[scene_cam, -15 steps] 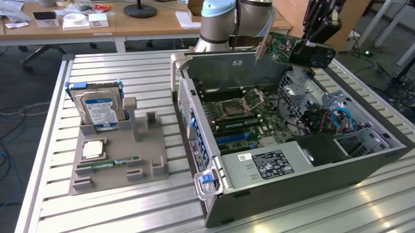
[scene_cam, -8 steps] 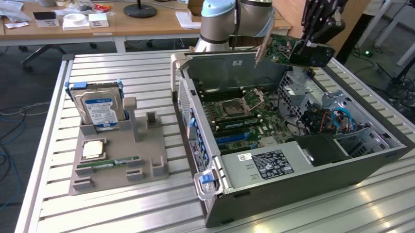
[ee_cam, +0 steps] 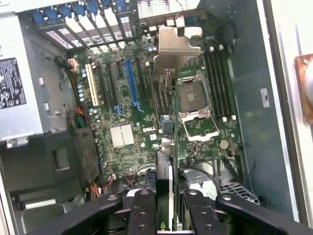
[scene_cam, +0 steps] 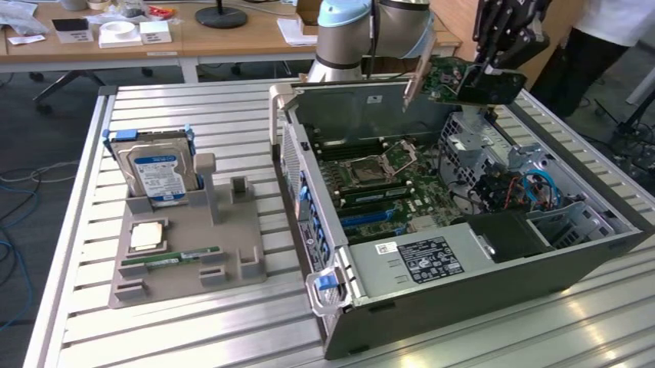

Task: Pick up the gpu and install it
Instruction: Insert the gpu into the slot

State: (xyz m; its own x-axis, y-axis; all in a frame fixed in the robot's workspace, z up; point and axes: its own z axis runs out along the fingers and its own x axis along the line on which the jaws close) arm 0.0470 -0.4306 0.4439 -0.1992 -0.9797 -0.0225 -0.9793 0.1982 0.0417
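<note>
My gripper (scene_cam: 493,70) hangs above the far right corner of the open computer case (scene_cam: 461,299), shut on the gpu (scene_cam: 455,84). The card is a green circuit board with a dark face, held tilted in the air and clear of the case. In the wrist view the gpu (ee_cam: 166,147) shows edge-on between my black fingers (ee_cam: 142,210), its silver bracket (ee_cam: 172,46) at the far end. My gripper (ee_cam: 165,208) looks down on the motherboard (ee_cam: 122,112), where a blue expansion slot (ee_cam: 132,83) lies to one side of the card's line.
A grey parts holder (scene_cam: 235,238) on the exterior view's left carries a blue-labelled hard drive (scene_cam: 159,165), a CPU (scene_cam: 146,236) and a green RAM stick (scene_cam: 169,257). A person (scene_cam: 603,31) stands at the back right. Desks with clutter line the back.
</note>
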